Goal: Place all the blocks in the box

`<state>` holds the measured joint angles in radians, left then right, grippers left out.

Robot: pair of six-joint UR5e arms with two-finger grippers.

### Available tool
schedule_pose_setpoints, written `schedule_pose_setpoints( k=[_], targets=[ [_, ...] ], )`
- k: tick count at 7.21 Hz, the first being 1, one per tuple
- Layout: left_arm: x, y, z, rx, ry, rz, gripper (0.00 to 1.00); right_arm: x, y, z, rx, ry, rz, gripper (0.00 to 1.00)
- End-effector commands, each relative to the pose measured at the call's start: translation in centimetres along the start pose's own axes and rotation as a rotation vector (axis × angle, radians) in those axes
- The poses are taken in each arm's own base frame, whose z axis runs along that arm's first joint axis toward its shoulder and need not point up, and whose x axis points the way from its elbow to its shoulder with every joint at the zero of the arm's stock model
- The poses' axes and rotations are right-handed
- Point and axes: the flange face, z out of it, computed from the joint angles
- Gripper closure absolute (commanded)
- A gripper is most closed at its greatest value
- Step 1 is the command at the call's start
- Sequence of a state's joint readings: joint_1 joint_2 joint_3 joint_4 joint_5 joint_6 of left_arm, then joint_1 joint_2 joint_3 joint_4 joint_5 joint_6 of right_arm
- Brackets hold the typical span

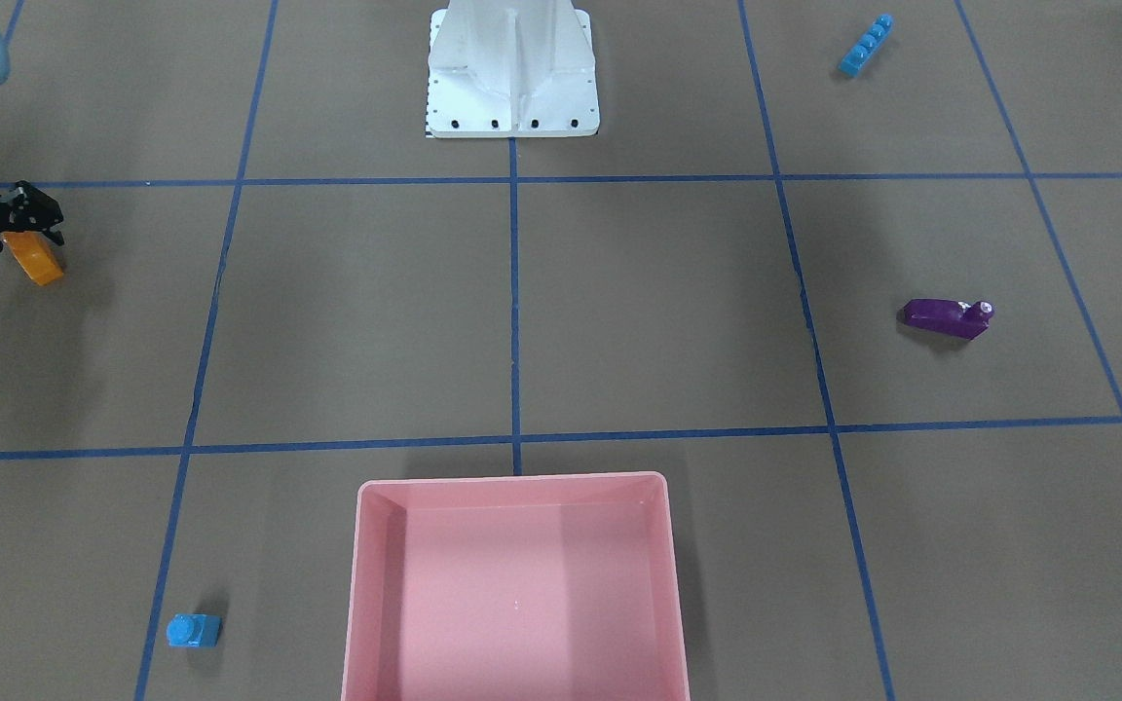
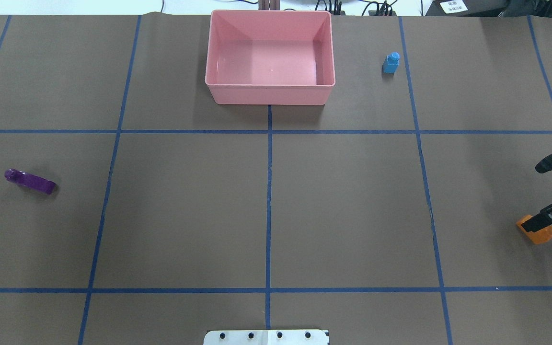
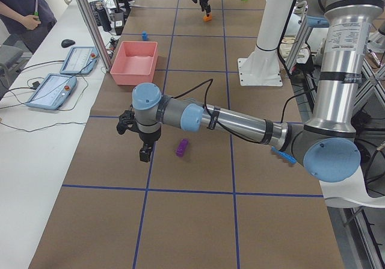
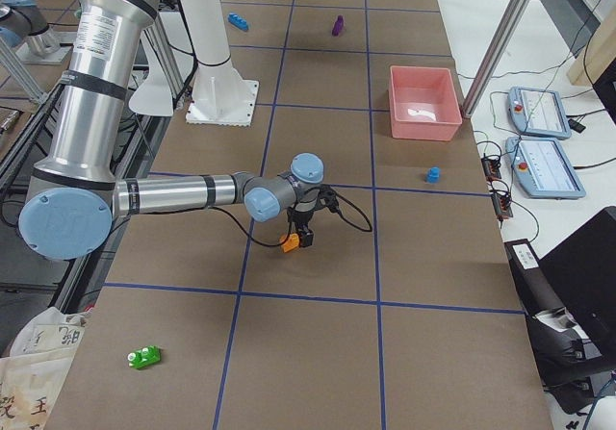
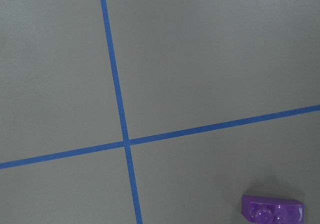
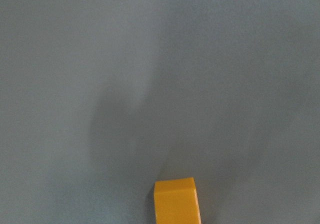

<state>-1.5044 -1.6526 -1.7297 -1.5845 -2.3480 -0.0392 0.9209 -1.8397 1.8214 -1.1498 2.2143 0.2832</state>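
Observation:
My right gripper (image 2: 546, 219) is open just above the orange sloped block (image 2: 537, 231), which lies on the table at the far right; the block also shows in the right wrist view (image 6: 175, 201). My left gripper (image 3: 143, 151) shows only in the exterior left view, hanging above the table beside the purple sloped block (image 2: 30, 181); I cannot tell whether it is open or shut. The pink box (image 2: 269, 93) stands empty at the far middle. The small blue cube (image 2: 391, 63) stands to its right. The long blue block (image 1: 865, 45) and the green block (image 4: 144, 357) lie near the robot's side.
The white robot base (image 1: 512, 73) stands at the table's near middle. Blue tape lines (image 2: 269, 191) divide the brown table into squares. An operator (image 3: 24, 10) and two control tablets (image 3: 66, 70) are on a side bench beyond the box.

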Motion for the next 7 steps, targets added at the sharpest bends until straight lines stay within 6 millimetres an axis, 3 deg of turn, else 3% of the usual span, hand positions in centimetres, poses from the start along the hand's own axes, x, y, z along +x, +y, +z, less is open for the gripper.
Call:
schedule_pose_setpoints(
  k=[1,2,5,7],
  targets=[
    [0.2,0.0,-0.2,0.004,0.001,0.004,0.0,0.6,0.9,1.2,-0.035,0.001,0.002,0.07],
    [0.2,0.0,-0.2,0.005,0.001,0.006,0.0,0.5,0.7,1.6,-0.041,-0.001,0.0,0.15],
    [0.7,0.1,-0.2,0.001,0.062,0.002,0.0,0.2,0.8,1.9,-0.051,-0.009,-0.005,1.0],
    [1.1,-0.2,-0.4,0.006,0.064,-0.011,0.0,-0.3,1.0,0.8,-0.038,-0.029,-0.008,1.0]
  ],
)
